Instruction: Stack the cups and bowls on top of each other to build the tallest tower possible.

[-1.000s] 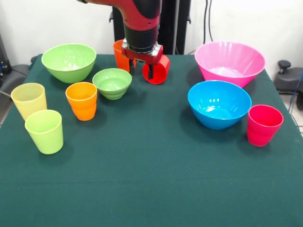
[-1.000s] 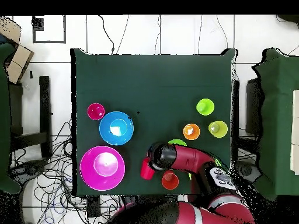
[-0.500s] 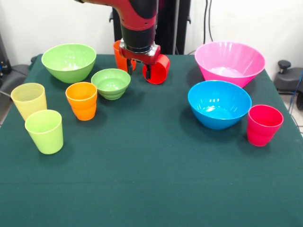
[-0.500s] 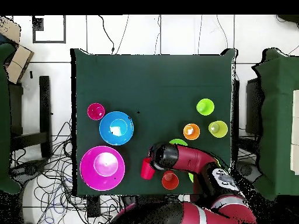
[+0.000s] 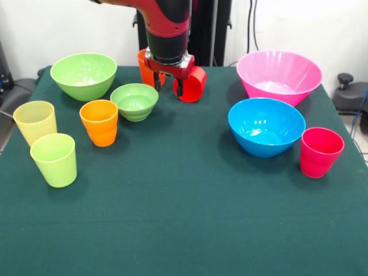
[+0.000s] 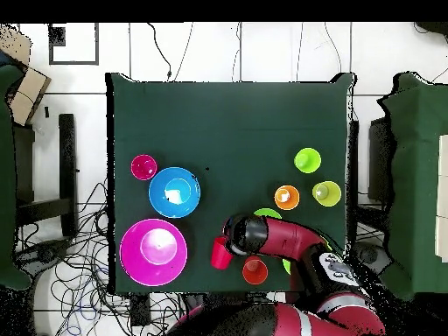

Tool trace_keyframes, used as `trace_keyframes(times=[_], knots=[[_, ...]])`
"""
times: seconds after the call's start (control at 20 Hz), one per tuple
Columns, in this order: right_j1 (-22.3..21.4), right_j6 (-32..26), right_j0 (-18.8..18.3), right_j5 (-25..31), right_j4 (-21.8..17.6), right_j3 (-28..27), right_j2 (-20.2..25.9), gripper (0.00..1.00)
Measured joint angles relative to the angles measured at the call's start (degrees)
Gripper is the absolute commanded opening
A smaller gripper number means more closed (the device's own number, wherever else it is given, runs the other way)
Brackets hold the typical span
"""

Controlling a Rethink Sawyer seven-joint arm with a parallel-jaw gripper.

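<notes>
My gripper (image 5: 169, 86) hangs open over the far middle of the table, its right finger against a red cup (image 5: 194, 84) lying on its side. An orange cup (image 5: 143, 64) stands just behind its left finger. A small green bowl (image 5: 135, 101), a second orange cup (image 5: 99, 122), a large green bowl (image 5: 84, 75), a yellow cup (image 5: 35, 121) and a lime cup (image 5: 54, 159) stand on the left. A pink bowl (image 5: 279, 75), a blue bowl (image 5: 266, 126) and a pinkish-red cup (image 5: 320, 152) stand on the right. Nothing is nested; no tower shows.
From overhead, the arm (image 6: 280, 241) covers the gripper, part of the small green bowl (image 6: 267, 213) and most of the large green one. The red cup (image 6: 220, 253) lies near the table's edge (image 6: 175, 294). Cables run across the floor around the table.
The gripper has shifted slightly to the left in the front view. The red cup stays on its side, the small green bowl has shifted slightly left, and the other cups and bowls keep their places.
</notes>
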Motion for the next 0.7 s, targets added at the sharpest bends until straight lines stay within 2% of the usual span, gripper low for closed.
trace_keyframes(times=[0.7], knots=[[0.0, 0.0, 0.0, 3.4, 0.0, -1.8, 0.5, 1.00]])
